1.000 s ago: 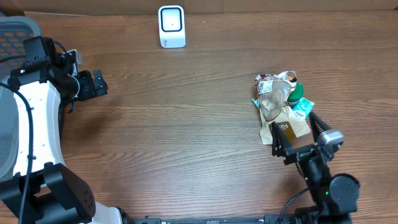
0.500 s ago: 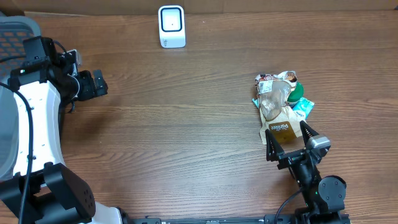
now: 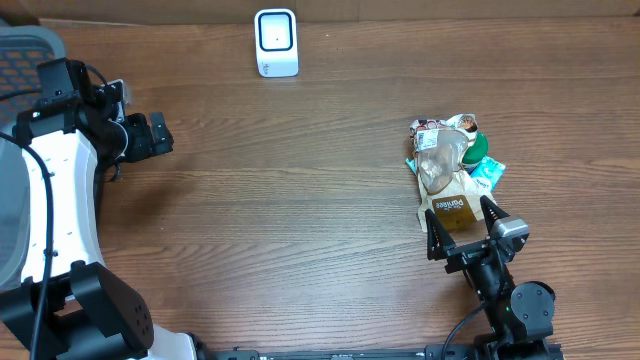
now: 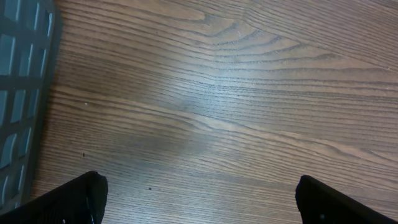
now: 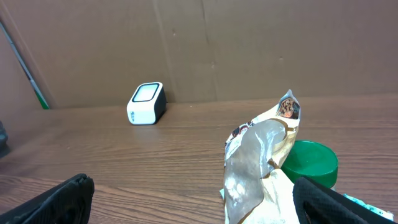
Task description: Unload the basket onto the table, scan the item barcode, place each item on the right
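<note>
The item, a crumpled tan snack bag [image 3: 441, 168] with a clear window, lies on the right of the table on a small pile, a white printed label at its far end. It rises just ahead in the right wrist view as the bag [image 5: 260, 167]. My right gripper [image 3: 460, 211] is open, its fingertips either side of the bag's near end, nothing gripped; the wrist view shows the right gripper [image 5: 199, 205] spread wide. The white scanner [image 3: 276, 42] stands at the far edge, also seen as the scanner [image 5: 147, 103]. My left gripper [image 3: 165, 135] is open over bare wood at the left, likewise the left gripper [image 4: 202, 202].
A green round lid [image 5: 311, 163] and a teal packet [image 3: 487, 172] sit in the pile against the bag. A grey mesh basket [image 3: 25, 48] is at the far left corner, its wall [image 4: 18, 93] close to my left gripper. Brown cardboard backs the table.
My right gripper has come down, lining up with the bag's near end, then held still. The left arm has not moved.
</note>
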You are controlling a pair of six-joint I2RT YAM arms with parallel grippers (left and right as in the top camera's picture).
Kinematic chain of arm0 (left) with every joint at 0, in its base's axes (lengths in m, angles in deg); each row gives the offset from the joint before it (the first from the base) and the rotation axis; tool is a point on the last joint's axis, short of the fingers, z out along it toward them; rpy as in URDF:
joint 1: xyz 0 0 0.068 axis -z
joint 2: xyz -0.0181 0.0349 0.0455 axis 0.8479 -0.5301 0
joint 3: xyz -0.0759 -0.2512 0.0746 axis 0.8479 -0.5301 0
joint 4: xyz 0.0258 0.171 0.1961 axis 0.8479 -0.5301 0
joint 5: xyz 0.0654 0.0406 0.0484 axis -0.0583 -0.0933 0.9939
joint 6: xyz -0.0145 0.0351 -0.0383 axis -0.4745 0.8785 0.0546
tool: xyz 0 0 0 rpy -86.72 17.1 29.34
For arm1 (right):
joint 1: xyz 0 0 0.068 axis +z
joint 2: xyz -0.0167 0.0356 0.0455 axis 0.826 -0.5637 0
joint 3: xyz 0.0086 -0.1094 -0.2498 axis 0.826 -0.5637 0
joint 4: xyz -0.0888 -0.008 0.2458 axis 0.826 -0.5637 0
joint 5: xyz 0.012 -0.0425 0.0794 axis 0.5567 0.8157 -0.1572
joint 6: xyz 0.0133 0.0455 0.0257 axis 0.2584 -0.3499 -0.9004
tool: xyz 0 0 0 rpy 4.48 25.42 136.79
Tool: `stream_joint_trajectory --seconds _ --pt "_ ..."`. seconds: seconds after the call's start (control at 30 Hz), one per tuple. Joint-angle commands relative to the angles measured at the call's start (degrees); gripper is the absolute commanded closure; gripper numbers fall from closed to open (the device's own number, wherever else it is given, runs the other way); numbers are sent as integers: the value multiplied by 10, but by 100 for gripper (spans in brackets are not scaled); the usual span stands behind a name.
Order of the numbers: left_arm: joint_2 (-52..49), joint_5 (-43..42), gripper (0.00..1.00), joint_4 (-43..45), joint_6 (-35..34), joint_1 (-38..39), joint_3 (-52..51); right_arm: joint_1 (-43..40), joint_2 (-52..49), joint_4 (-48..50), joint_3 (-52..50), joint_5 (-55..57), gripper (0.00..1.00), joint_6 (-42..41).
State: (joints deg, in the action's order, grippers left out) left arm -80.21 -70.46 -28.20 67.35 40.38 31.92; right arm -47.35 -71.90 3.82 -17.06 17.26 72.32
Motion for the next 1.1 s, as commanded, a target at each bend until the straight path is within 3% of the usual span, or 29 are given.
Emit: stream_joint_trajectory --seconds 0.0,0.6,1.07 --pt "-1 2 0 0 -1 4 3 4 6 2 -6 9 0 -2" --pt "1 2 0 0 -1 4 3 4 6 3 -6 9 0 -2" --pt "201 13 1 -4 3 59 3 4 6 3 -6 9 0 -2"
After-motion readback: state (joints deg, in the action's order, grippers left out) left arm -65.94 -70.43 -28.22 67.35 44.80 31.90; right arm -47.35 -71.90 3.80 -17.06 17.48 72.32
